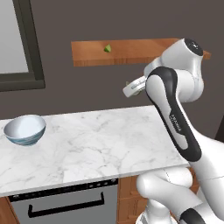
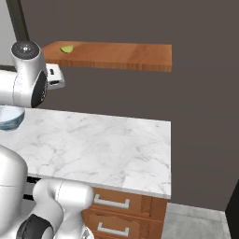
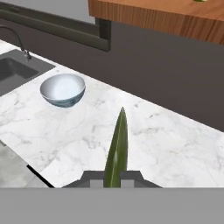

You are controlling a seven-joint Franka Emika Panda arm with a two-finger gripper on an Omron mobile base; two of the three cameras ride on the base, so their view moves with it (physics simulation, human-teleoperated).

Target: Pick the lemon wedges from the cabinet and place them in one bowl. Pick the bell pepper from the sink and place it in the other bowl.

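Observation:
My gripper (image 3: 114, 178) is shut on a lemon wedge (image 3: 117, 146), a thin green-yellow sliver pointing away from the hand over the counter. In the left base view the hand (image 1: 131, 87) hangs below the cabinet shelf (image 1: 131, 51), and a speck of the held wedge (image 1: 127, 83) shows. A second lemon wedge (image 1: 107, 48) (image 2: 66, 48) lies on the shelf board (image 2: 116, 55). One bowl (image 1: 25, 130) (image 3: 63, 89), white inside, stands empty on the counter's left part, ahead and left of the gripper. The sink (image 3: 13, 72) lies beyond it. The bell pepper and the other bowl are out of view.
A white marble counter (image 1: 100, 140) ends at its right edge (image 2: 169, 158). A curved tap (image 3: 19, 41) stands behind the sink. A dark window frame (image 1: 30, 43) is on the wall at left. An appliance front (image 1: 65, 201) and drawers (image 2: 112, 205) sit below.

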